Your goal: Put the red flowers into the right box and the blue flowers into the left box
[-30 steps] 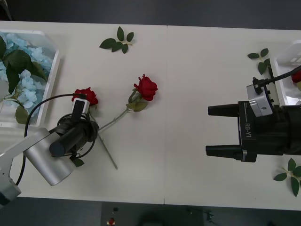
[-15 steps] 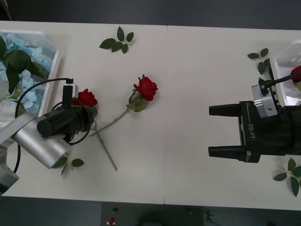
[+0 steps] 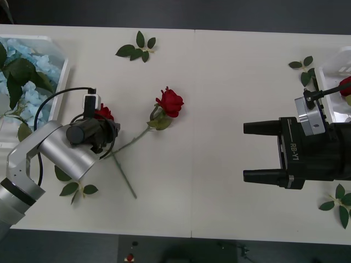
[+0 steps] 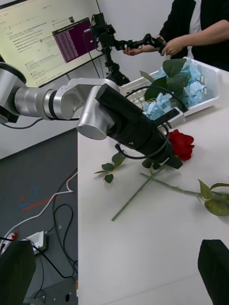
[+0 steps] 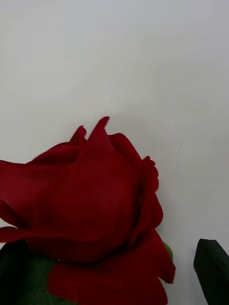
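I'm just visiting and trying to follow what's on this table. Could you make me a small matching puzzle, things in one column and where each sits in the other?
Things:
1. rose at the left gripper
2. second rose
3. blue flowers
4. right gripper

Places:
A. piled in the left box
B. lying free near the table's middle
C. open above bare table, near the right box
D. between black fingers, under the left gripper

Pairs: 1-D, 2-B, 3-A, 4-C
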